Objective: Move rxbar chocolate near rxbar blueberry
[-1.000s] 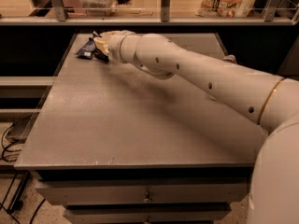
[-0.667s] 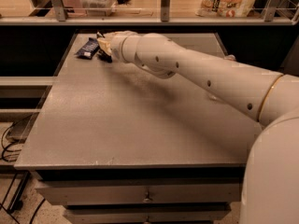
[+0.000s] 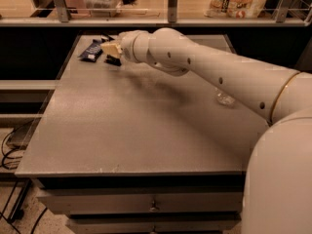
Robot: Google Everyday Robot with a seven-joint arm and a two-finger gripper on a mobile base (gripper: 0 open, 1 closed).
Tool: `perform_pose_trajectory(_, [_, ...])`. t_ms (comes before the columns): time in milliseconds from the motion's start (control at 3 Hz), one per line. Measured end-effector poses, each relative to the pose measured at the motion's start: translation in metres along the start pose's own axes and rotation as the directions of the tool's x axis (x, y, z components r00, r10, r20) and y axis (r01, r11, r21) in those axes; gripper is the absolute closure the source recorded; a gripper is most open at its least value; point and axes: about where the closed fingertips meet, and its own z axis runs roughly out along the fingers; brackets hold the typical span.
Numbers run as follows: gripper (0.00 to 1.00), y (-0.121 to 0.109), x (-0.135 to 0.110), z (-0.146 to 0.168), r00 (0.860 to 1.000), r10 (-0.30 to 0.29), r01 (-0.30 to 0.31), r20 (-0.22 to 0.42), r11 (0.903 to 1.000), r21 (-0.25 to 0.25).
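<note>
Two bars sit close: tool (image 3: 111, 50) over rxbar chocolate (image 3: 113, 61), beside rxbar blueberry (image 3: 91, 50), apparently for placement; grip state cannot be told.

Navy rxbar blueberry (image 3: 90, 50) lying flat at far left, black rxbar chocolate (image 3: 113, 61) just beside it, partly under my gripper (image 3: 110, 49)

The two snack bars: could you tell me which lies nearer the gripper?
The black rxbar chocolate, right at the gripper; the navy rxbar blueberry lies further left.
</note>
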Motion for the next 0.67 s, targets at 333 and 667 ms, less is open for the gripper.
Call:
perform_pose_trajectory(333, [0.0,0.0069,0.0026,0.0041,1.0,0.008,-0.01,-0.021,0.9982,-0.06])
perform_pose_trajectory(667, [0.0,0.0069,0.0026,0.0041,1.0,0.008,-0.01,-0.021,0.9982,-0.06])
